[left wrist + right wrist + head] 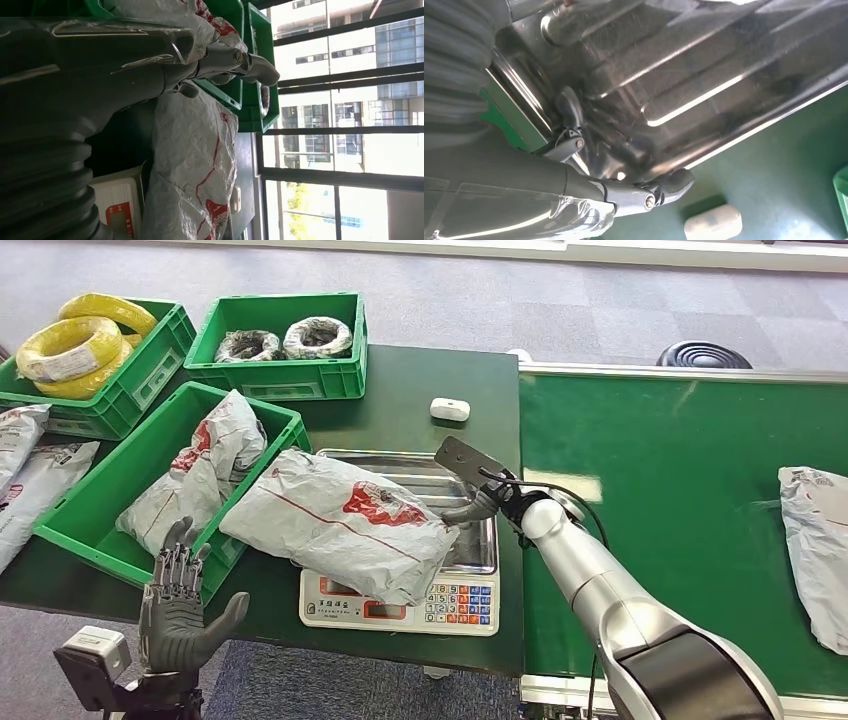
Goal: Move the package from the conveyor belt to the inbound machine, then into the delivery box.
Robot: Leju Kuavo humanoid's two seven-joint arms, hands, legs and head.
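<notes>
Package (340,520) lies on the scale (400,600) beside the right robot hand (478,502) (empty, fingers apart); left robot hand (180,605) spread, holding nothing.

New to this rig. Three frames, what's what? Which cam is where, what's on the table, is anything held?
This is a humanoid robot with two silver arms, each ending in a robot hand. The wide picture comes from its head, looking down; the other two come from cameras at each wrist, so they appear turned.

A grey package lies on a steel-topped scale, the inbound machine, on a dark green table. The right robot hand is at the package's edge over the scale tray; whether it touches the package, I cannot tell. Its wrist view shows fingers apart above the tray. The left robot hand is open near the table's front edge, holding nothing.

Left of the scale, a green crate, likely the delivery box, already holds one package. Another package waits on the green conveyor belt. Two further crates hold coils, and a small white object lies behind the scale.
</notes>
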